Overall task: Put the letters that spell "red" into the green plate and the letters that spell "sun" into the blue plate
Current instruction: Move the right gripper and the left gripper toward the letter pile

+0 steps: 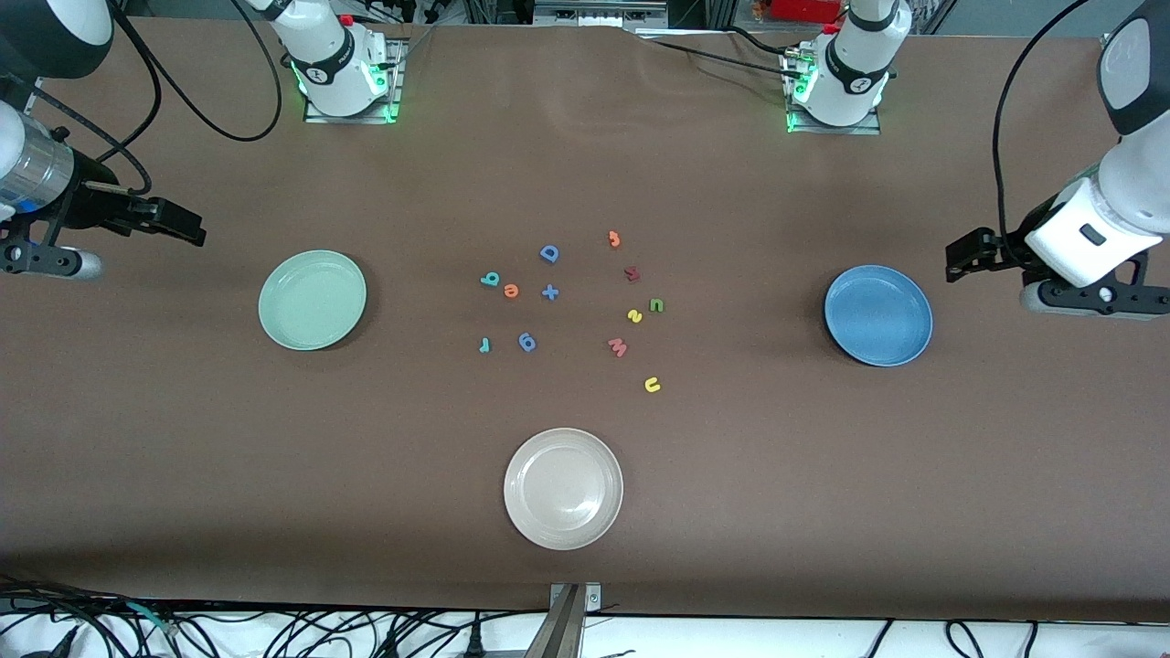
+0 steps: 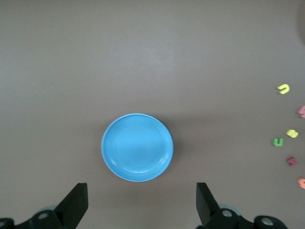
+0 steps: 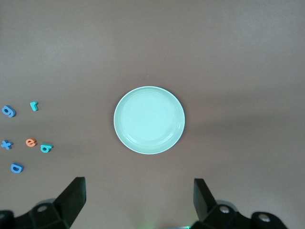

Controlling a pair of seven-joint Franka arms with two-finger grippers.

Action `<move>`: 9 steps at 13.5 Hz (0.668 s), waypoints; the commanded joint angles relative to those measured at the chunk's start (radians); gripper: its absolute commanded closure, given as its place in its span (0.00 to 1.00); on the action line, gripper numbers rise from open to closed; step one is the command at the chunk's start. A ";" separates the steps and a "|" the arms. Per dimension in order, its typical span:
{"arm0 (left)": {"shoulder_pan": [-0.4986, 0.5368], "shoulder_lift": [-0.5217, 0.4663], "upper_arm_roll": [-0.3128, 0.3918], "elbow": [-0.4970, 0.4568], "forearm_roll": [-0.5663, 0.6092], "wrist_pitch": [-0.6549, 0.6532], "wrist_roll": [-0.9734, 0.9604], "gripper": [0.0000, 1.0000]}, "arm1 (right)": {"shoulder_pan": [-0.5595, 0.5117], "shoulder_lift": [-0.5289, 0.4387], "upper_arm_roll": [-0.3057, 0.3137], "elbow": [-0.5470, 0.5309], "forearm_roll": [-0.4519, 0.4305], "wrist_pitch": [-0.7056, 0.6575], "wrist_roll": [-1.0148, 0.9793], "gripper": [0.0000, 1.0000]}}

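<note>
Letters all loose mid-tabletop (image 1: 585,164): teal r (image 1: 484,344), orange e (image 1: 511,291), teal d (image 1: 491,279) at 3 o'clock of green plate (image 1: 312,300); yellow s (image 1: 634,316), yellow u (image 1: 652,385), green n (image 1: 656,304) at 9 o'clock of blue plate (image 1: 877,315). Nothing sorted yet. Right hand (image 3: 138,198) over the green plate's end and left hand (image 2: 142,200) over the blue plate's end wait wide open, empty. Next: a fine pinch on one tiny letter

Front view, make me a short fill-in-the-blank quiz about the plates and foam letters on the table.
1. The plate nearest the front camera is the ____ one.
2. The green plate holds ____ letters.
3. The blue plate lies toward the ____ arm's end of the table.
4. The orange e lies beside the teal ____.

Missing words: cream-white; no; left; d
</note>
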 commanded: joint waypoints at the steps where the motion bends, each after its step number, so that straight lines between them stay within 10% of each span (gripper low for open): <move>1: -0.003 0.019 0.004 0.033 -0.034 -0.010 0.008 0.00 | 0.009 0.011 0.011 -0.007 -0.002 0.002 0.016 0.01; 9: -0.149 0.036 0.004 -0.057 -0.094 0.083 -0.211 0.00 | 0.182 0.129 0.013 -0.041 0.001 0.065 0.524 0.01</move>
